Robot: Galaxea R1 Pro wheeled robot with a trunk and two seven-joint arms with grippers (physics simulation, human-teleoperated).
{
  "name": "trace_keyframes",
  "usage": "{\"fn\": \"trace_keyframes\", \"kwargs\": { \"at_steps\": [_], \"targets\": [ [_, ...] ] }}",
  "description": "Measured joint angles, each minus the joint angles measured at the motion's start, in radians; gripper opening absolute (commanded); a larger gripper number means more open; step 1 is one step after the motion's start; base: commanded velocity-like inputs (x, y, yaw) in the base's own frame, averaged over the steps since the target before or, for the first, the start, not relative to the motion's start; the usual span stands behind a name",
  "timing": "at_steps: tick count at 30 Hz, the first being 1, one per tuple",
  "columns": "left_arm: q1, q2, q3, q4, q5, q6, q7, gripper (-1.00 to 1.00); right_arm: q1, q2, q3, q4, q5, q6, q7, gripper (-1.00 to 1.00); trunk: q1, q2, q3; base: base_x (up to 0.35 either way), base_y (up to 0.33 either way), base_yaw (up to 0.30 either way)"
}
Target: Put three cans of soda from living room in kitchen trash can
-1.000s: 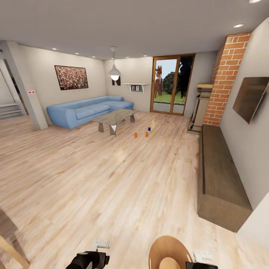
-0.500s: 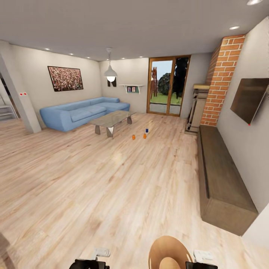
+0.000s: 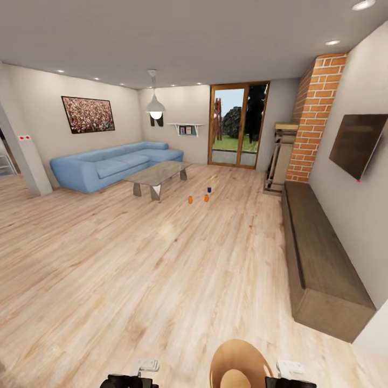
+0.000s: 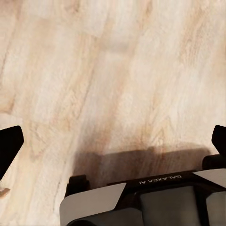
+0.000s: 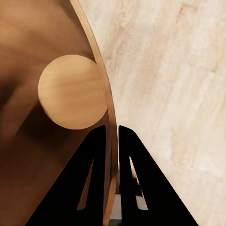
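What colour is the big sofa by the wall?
The sofa is light blue, seen best in the head view.

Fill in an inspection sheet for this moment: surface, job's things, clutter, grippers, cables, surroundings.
Surface: pale wood-plank floor; no worktop in use.
Job's things: two small orange soda cans and one dark blue soda can stand upright on the floor, far ahead, beside the grey low coffee table. Round tan bin with brown inside is carried at the robot's front.
Clutter: nothing seen.
Grippers: right gripper is shut on the bin's rim, one finger on each side; left gripper is open over bare floor.
Cables: nothing seen.
Surroundings: blue corner sofa, red-brick chimney, wood-framed glass doors, dark wall screen, long dark wooden bench.
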Motion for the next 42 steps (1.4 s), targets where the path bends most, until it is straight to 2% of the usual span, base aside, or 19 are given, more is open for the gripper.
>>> {"fn": "trace_keyframes", "kwargs": {
  "at_steps": [6, 12, 22, 32, 37, 42],
  "targets": [
    [0.000, 0.003, 0.003, 0.000, 0.001, 0.002, -0.007, 1.00, 0.000, -0.003, -0.004, 0.000, 0.006, 0.000, 0.028, -1.00, 0.000, 0.000, 0.000, 0.095, 0.098, -0.003],
    [0.000, 0.005, 0.006, 0.000, 0.002, 0.005, -0.051, 1.00, 0.000, -0.013, -0.005, -0.002, 0.002, 0.001, 0.033, -1.00, 0.000, 0.000, 0.001, 0.090, 0.090, 0.000],
    [0.000, 0.005, 0.006, 0.000, 0.002, 0.001, -0.057, 1.00, 0.000, -0.031, -0.004, -0.001, 0.000, 0.004, 0.083, -1.00, 0.000, 0.000, 0.000, 0.090, 0.087, 0.000],
    [0.000, 0.005, 0.008, 0.004, 0.002, -0.001, -0.057, 1.00, 0.001, -0.039, -0.005, -0.002, 0.008, 0.002, 0.092, -1.00, 0.000, 0.000, 0.000, 0.192, 0.176, 0.000],
    [-0.001, 0.001, 0.004, 0.096, 0.003, -0.021, -0.055, 1.00, 0.001, -0.044, -0.005, -0.001, 0.004, 0.001, 0.094, -1.00, 0.000, 0.000, 0.000, 0.243, 0.219, 0.000],
    [-0.002, -0.002, 0.001, 0.133, 0.001, -0.049, -0.054, 1.00, 0.001, -0.045, -0.004, -0.002, 0.004, 0.001, 0.094, -1.00, 0.000, 0.000, 0.000, 0.276, 0.197, 0.000]
  ]
}}
